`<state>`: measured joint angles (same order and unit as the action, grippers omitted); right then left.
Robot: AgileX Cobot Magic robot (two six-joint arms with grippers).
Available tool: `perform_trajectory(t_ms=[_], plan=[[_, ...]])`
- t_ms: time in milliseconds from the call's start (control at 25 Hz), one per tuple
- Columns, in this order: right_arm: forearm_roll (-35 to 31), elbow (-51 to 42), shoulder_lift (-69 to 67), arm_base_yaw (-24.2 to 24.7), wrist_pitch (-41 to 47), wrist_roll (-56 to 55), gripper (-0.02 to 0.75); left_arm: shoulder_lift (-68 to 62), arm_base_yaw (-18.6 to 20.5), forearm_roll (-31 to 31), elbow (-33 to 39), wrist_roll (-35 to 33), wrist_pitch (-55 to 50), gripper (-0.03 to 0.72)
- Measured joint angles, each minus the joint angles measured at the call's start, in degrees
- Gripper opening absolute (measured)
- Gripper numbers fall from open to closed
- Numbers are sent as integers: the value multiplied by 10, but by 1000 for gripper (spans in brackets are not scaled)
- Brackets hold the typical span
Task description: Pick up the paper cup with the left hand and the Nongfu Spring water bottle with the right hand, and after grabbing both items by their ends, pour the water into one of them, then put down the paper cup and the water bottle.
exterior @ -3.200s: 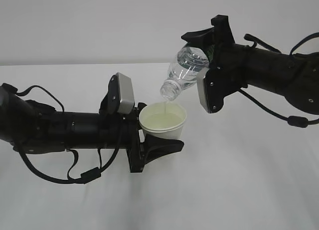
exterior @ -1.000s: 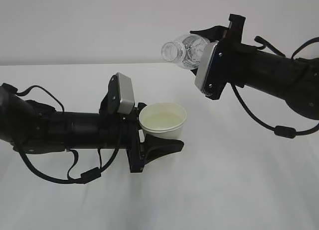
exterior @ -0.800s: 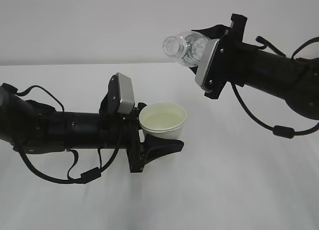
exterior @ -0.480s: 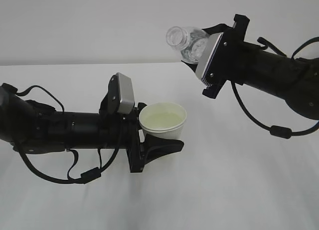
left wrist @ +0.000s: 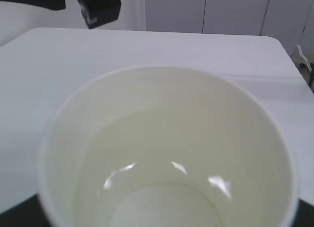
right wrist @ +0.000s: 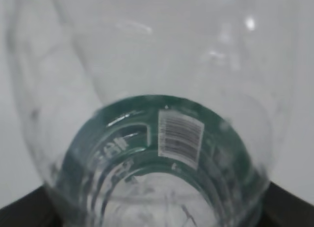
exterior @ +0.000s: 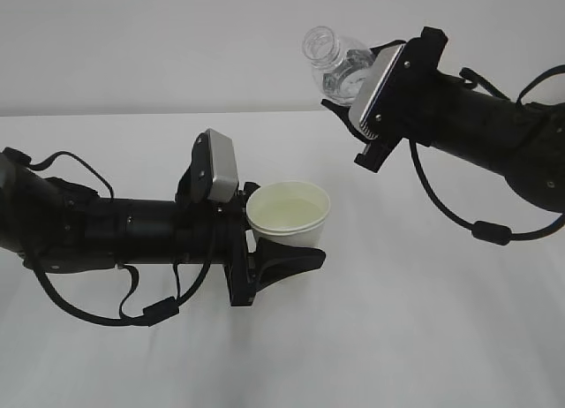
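Observation:
The white paper cup (exterior: 289, 215) stands upright above the table, and my left gripper (exterior: 281, 245) is shut round its lower part. Pale yellowish water (left wrist: 162, 183) fills part of the cup, and the cup's inside (left wrist: 73, 138) takes up most of the left wrist view. Up at the right, my right gripper (exterior: 355, 79) is shut on the base end of the clear Nongfu Spring water bottle (exterior: 338, 62). The bottle's open mouth (exterior: 317, 42) points up and to the left, well above and to the right of the cup. Its green label (right wrist: 122, 133) and barcode show in the right wrist view.
A white table (exterior: 424, 320) spreads under both arms, with a pale wall behind it. The right arm's looping cable (exterior: 481, 227) hangs over the table's right half. A black part of the right arm (left wrist: 98, 8) shows at the top left of the left wrist view.
The right arm has rotated almost in place, turning the bottle's mouth from sideways to up-left. The cup and the left arm have not moved.

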<state>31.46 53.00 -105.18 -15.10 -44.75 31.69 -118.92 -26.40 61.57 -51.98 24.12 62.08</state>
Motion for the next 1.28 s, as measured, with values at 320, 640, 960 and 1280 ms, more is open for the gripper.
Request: perform_trajectory(t_ms=[320, 640, 960, 1280], plan=[[-11, 0, 0, 0, 0, -62, 483, 0, 0, 0, 0, 0, 0, 483], [-25, 0, 0, 0, 0, -97, 483, 0, 0, 0, 0, 0, 0, 483], [-31, 0, 0, 0, 0, -174, 483, 0, 0, 0, 0, 0, 0, 483], [-31, 0, 0, 0, 0, -235, 483, 0, 0, 1, 0, 0, 0, 483]])
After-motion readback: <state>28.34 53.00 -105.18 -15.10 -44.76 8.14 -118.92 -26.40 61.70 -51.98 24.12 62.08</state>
